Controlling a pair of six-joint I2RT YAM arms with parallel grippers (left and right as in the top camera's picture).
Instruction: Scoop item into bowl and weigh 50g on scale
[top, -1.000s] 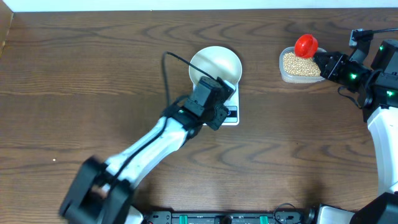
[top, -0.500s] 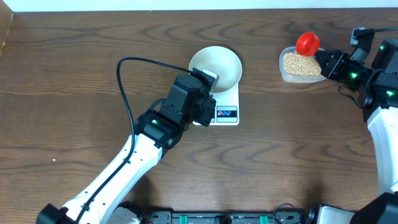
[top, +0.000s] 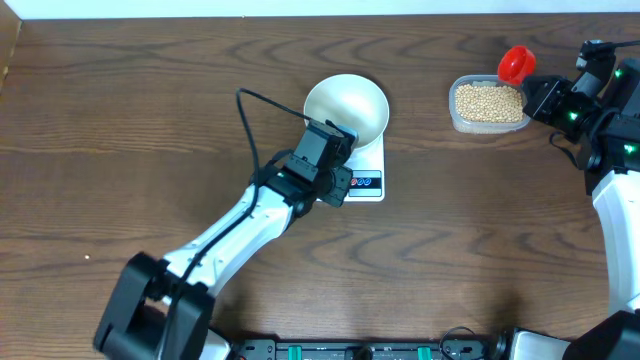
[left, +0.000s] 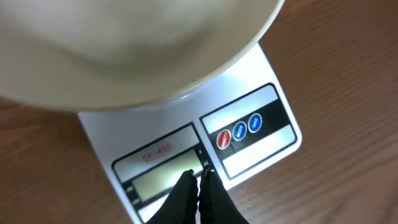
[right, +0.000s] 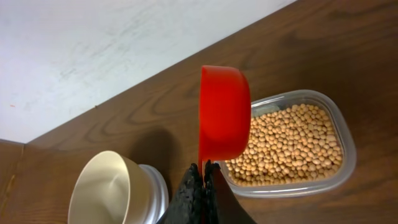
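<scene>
The white bowl (top: 346, 108) stands on the scale (top: 366, 183), a little right of the middle of the table (top: 120, 120) and toward its far edge. The left gripper (left: 198, 178) has its two fingers pressed together with nothing between them. Its tips are over the right end of the grey display (left: 163, 180), just beside the red and blue buttons (left: 239, 132); whether they touch, I cannot tell. Near the far right corner, the clear tub (top: 455, 112) holds the beans (top: 488, 101). The right gripper (right: 203, 168) is closed on the handle of the red scoop (right: 224, 112), which is turned on its side above the tub's far edge.
</scene>
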